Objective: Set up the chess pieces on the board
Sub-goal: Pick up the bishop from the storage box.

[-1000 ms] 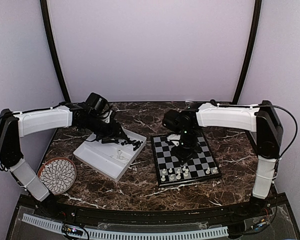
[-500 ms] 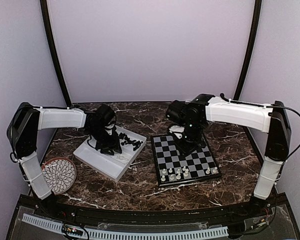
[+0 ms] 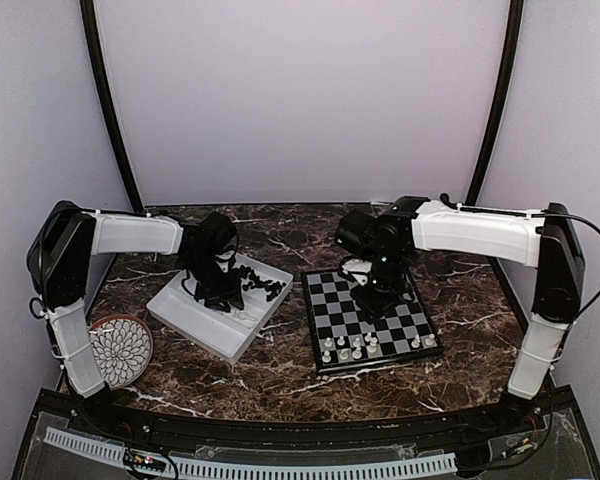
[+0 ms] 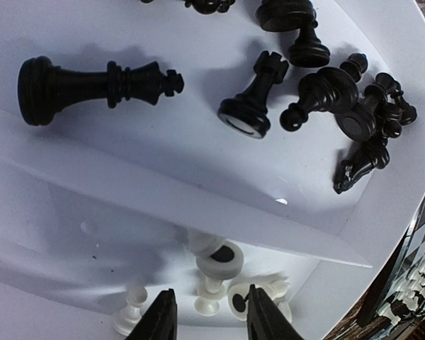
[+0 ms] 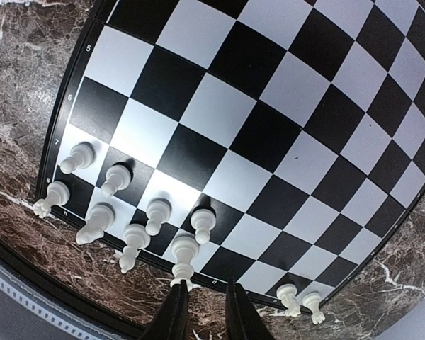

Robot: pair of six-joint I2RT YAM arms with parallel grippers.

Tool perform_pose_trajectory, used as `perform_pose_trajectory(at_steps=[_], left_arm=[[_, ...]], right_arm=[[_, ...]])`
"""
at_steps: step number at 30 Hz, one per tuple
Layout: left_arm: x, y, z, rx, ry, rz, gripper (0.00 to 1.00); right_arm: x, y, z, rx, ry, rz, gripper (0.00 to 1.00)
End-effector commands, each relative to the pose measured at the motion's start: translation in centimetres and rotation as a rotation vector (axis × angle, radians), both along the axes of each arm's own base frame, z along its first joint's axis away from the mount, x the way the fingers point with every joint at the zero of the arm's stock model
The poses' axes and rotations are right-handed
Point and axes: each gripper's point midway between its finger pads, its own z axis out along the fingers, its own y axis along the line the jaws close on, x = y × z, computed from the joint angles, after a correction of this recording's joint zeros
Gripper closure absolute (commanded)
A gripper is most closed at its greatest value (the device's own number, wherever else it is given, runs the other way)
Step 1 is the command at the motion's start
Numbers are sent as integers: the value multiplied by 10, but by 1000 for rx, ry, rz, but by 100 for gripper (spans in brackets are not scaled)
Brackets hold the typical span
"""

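The board (image 3: 382, 322) lies right of centre, with several white chess pieces (image 3: 352, 345) standing in its two near rows. My right gripper (image 3: 373, 293) hovers over the board's far half. In the right wrist view its fingers (image 5: 173, 317) stand a narrow gap apart with nothing between them, just behind a tall white piece (image 5: 184, 253). My left gripper (image 4: 211, 319) is open, low in the white tray (image 3: 193, 324), with a small white pawn (image 4: 210, 290) lying on its side between its fingers, untouched. Other white pieces (image 4: 222, 259) lie close by. Black pieces (image 4: 92, 81) lie in the far compartment.
A raised divider (image 4: 198, 205) separates the tray's two compartments. A round patterned plate (image 3: 116, 351) sits at the near left of the marble table (image 3: 280, 375). Two white pieces (image 5: 301, 301) stand at the board's corner, apart from the main group.
My left gripper has moved down into the tray's white-piece compartment and its jaws have narrowed. My right gripper has risen slightly, staying over nearly the same spot on the board.
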Motion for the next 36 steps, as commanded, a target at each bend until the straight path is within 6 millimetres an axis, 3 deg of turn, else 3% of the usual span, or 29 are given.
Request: perform_pose_trajectory(at_steps=[1, 6, 8, 14, 19, 36], left_arm=[[4, -7, 18, -6, -31, -34, 64], [1, -27, 40, -12, -126, -227, 66], [-6, -28, 39, 9, -135, -325, 66], [-21, -22, 31, 55, -166, -574, 64], [-15, -12, 27, 140, -214, -708, 62], [-18, -37, 13, 26, -226, -857, 67]], right_arm=[[1, 3, 12, 35, -41, -5, 79], [-2, 0, 13, 35, -42, -6, 79], [-3, -1, 13, 36, -42, -8, 79], [-8, -8, 14, 29, -38, -6, 79], [-12, -13, 15, 20, -37, 2, 79], [-19, -17, 8, 23, -14, 0, 79]])
